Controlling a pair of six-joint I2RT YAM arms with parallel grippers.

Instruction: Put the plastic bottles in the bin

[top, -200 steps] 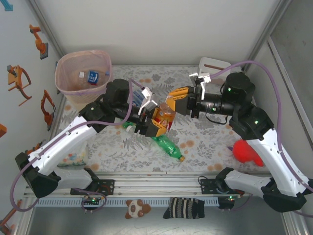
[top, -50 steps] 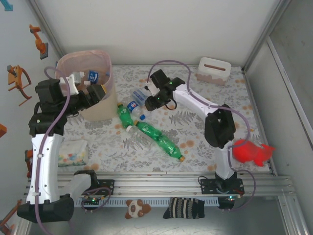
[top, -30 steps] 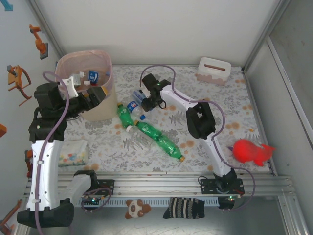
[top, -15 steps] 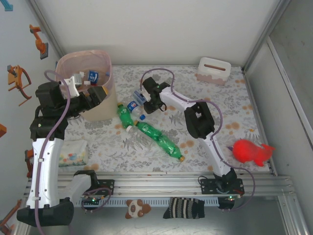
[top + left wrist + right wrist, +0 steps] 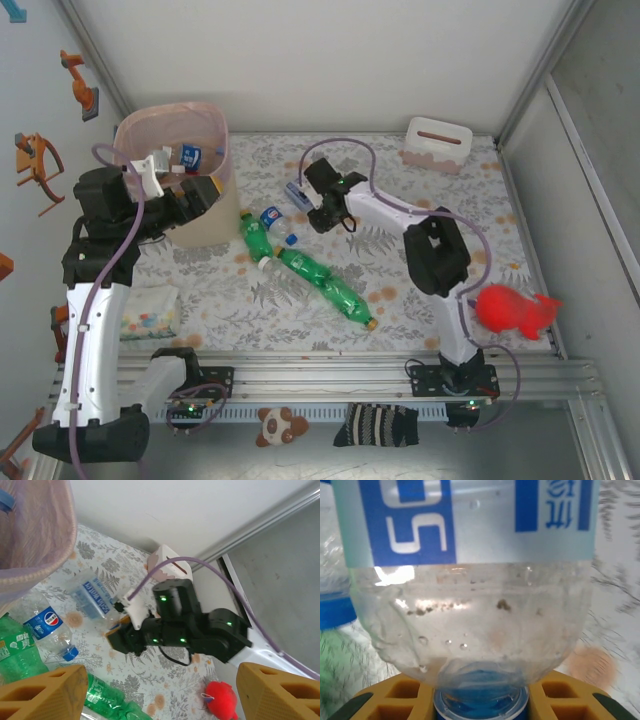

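1. Pink liner over beige walls marks the bin [image 5: 119,155] at the far left. At least one blue-labelled bottle [image 5: 190,155] already lies inside it.
2. My left gripper [image 5: 197,192] is just beside the bin's near wall. Its jaws are spread wide, with nothing between the orange fingers [image 5: 42,692].
3. Between my arms, five bottles lie on the flowered mat [image 5: 400,270]. A clear one with a round blue label [image 5: 271,218] lies just beside a green bottle [image 5: 254,234]. A longer green bottle [image 5: 325,283] slants toward my bases.
4. The change is on the right. My right gripper [image 5: 318,205] stood partly spread a second ago. Now it is clenched on the neck of a clear bottle with a blue-and-white label [image 5: 297,192], its blue cap [image 5: 481,705] wedged between the yellow fingers [image 5: 402,700].
5. That bottle has shifted slightly rightward from where it lay half a second ago. I cannot tell whether it is clear of the mat.
6. I judge the grasp made. What follows is a carry leftward over the other five to the bin. Held by the neck alone, the body may swing, so I would move steadily.
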